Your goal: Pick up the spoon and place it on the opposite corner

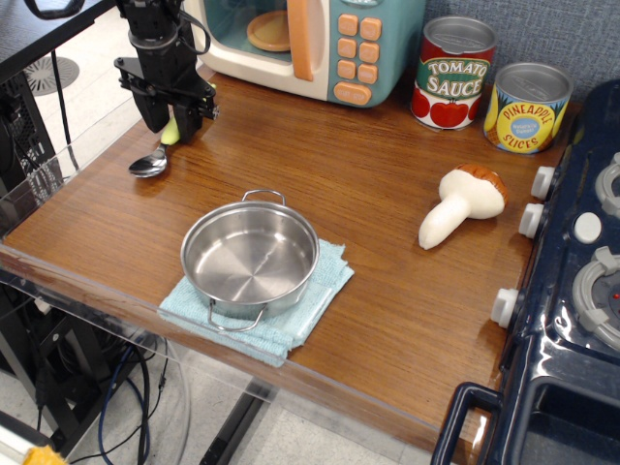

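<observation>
The spoon lies on the brown tabletop near the far left corner. Its shiny metal bowl (148, 165) rests on the wood, and its lime-yellow handle (171, 132) points up and back between my fingers. My black gripper (172, 120) hangs straight down over the handle. Its fingers stand a little apart on either side of the handle, so it looks open. The table's left edge carries a clear acrylic rim (58, 170).
A steel pot (250, 257) sits on a light blue cloth (310, 310) at the front. A toy microwave (310, 44) stands at the back, with a tomato sauce can (454, 73) and a pineapple can (526, 107) beside it. A white toy mushroom (463, 205) lies by the toy stove (572, 271).
</observation>
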`<state>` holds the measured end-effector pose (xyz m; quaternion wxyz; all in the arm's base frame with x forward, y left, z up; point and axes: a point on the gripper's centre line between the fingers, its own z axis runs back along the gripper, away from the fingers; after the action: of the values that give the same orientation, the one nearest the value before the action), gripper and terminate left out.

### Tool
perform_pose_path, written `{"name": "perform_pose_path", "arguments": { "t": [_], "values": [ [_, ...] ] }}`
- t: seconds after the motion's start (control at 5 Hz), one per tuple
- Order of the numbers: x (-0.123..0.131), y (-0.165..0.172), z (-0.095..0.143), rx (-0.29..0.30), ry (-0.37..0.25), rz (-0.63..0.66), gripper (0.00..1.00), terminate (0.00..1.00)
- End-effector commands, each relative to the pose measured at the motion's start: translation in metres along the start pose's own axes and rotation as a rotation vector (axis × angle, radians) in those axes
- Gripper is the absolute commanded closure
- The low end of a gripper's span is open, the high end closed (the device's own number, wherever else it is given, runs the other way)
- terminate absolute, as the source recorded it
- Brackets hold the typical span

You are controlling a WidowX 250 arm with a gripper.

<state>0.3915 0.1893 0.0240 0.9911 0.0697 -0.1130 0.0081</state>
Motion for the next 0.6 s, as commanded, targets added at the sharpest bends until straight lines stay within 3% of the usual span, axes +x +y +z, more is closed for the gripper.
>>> {"name": "perform_pose_path", "arguments": {
  "t": [0.0, 0.2, 0.4],
  "values": [
    [0.001, 0.003, 0.023, 0.037, -0.021, -0.009, 0.00, 0.00],
    [0.002, 0.003, 0.038, 0.053, -0.041, 0.005, 0.00, 0.00],
    [0.001, 0.004, 0.069, 0.077, -0.075, 0.031, 0.00, 0.00]
  ]
}}
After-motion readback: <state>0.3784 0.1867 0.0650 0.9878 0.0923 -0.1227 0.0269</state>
